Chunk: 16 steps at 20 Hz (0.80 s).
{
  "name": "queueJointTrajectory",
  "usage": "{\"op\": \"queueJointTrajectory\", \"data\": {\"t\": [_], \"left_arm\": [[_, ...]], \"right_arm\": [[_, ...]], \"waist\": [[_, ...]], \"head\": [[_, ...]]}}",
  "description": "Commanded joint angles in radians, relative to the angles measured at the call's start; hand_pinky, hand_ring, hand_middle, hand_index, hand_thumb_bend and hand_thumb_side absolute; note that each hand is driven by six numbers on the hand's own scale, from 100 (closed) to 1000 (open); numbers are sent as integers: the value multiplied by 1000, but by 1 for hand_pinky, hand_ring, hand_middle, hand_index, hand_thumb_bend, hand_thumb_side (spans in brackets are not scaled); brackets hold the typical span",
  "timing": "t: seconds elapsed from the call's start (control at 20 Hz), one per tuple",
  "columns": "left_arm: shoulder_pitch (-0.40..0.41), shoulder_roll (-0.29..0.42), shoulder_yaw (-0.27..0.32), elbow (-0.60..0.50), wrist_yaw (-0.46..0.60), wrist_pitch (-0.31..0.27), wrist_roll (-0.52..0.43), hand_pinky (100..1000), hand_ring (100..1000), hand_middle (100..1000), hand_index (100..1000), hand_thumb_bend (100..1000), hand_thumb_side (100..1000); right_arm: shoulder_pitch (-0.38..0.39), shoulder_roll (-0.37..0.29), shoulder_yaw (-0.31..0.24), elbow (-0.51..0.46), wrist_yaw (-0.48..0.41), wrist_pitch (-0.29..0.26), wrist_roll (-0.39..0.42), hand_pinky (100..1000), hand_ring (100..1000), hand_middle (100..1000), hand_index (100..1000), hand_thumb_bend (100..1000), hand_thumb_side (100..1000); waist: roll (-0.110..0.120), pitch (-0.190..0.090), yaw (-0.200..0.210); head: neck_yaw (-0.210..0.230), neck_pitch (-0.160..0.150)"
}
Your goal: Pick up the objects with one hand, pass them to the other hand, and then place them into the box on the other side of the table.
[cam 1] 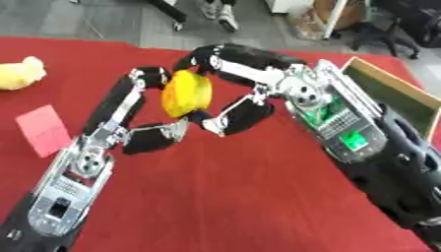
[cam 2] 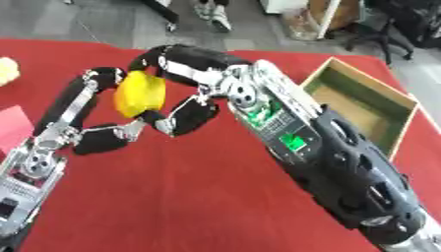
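Looks like a lab/office: grey tiled floor (cam 1: pixel 86 19) beyond the red cloth-covered table (cam 1: pixel 241 197), black wheeled office chair (cam 2: pixel 392 27) far right, someone's sneakers (cam 1: pixel 220 15) far centre.

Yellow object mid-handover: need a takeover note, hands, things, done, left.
Left hand: fingers curled round the yellow object, above the red table.
Right hand: fingers and thumb still open round the same object, from the other side. Only the left holds it; the pass is not finished.
Box: at the table's right edge; what shows of its inside looks empty.
Another yellow thing and a pink block lie on the left.
Done: pickup. Left: right hand closes on it, left hand lets go, right hand carries to the box, then the remaining items.
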Motion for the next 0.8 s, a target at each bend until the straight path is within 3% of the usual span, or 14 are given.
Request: {"op": "queueJointTrajectory", "data": {"t": [0.05, 0.3, 0.5, 0.8], "left_arm": [[-23, -8, -5, -25, 4, -5, -4, 754, 594, 532, 497, 100, 189], [-23, -11, -6, -23, 2, -5, -5, 755, 595, 533, 497, 100, 189], [-24, -15, -8, -13, -6, 0, -13, 757, 597, 535, 502, 100, 189], [-25, -19, -9, 3, -24, 9, -24, 762, 603, 544, 530, 100, 160]], "right_arm": [[-19, -1, -7, 1, -7, 1, -7, 863, 833, 840, 874, 202, 136], [-20, -1, -11, -9, -35, 24, -50, 844, 795, 708, 731, 164, 195], [-21, -4, -10, -27, -79, 46, -98, 830, 742, 624, 656, 100, 181], [-20, -10, -6, -49, -131, 59, -117, 817, 701, 582, 609, 100, 193]], "waist": [[5, -12, 0], [6, -11, 2], [5, -11, 2], [6, -10, 1]], "head": [[-4, 6], [-6, 7], [-8, 6], [-12, 5]]}}
